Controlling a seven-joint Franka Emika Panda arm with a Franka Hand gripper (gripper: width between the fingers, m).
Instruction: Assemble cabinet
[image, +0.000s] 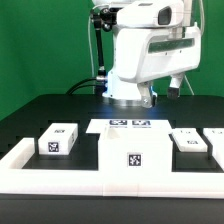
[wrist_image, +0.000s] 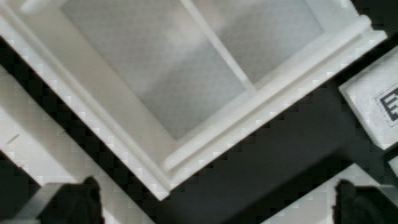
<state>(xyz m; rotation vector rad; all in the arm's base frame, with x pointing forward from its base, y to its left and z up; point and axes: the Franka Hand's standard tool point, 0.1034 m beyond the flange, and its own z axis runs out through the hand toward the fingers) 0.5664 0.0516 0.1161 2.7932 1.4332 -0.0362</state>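
Under gripper (wrist_image: 214, 206): cabinet block (wrist_image: 178, 80), not touching; jaws spread.

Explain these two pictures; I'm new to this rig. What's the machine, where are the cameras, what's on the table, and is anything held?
The white machine is a robot arm. One picture comes from a camera off the arm. The other comes from a camera on its wrist, looking past the tool at a white framed part. On the black table stand tagged white cabinet pieces: a large block with smaller blocks either side, behind a low border rail. The flat marker board is only a fixture. The tool's fingers are apart, holding nothing.
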